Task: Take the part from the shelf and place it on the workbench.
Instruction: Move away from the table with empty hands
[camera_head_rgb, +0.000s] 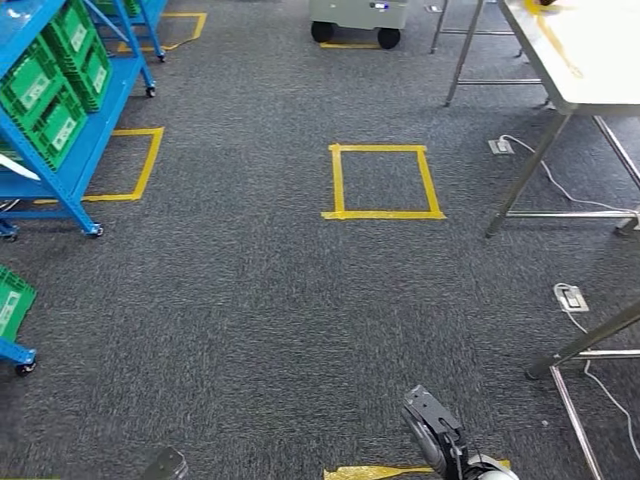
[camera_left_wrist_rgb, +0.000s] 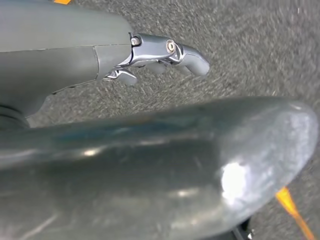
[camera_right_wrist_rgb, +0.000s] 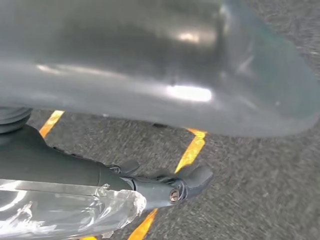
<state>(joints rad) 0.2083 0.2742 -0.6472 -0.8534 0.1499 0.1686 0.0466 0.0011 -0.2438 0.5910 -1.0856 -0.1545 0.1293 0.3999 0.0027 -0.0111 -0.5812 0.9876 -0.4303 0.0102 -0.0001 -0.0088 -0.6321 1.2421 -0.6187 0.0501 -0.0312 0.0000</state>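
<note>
My right hand (camera_head_rgb: 441, 435) hangs low at the bottom of the head view, above the carpet. In the right wrist view its dark fingers (camera_right_wrist_rgb: 170, 186) reach out straight, and crinkled clear plastic (camera_right_wrist_rgb: 71, 210) covers part of the hand itself, which holds nothing. My left hand (camera_head_rgb: 166, 465) just shows at the bottom edge. Its silver fingers (camera_left_wrist_rgb: 166, 51) stretch out over the carpet with nothing in them. The blue shelf (camera_head_rgb: 72, 170) with green bins (camera_head_rgb: 56, 95) stands at the left. The white workbench (camera_head_rgb: 581, 60) is at the upper right.
Yellow tape marks a square (camera_head_rgb: 383, 181) on the grey carpet ahead, and more tape (camera_head_rgb: 377, 471) lies by my feet. A wheeled grey cart (camera_head_rgb: 356, 18) stands far ahead. Workbench legs (camera_head_rgb: 528, 170), floor sockets (camera_head_rgb: 571, 297) and cables lie to the right.
</note>
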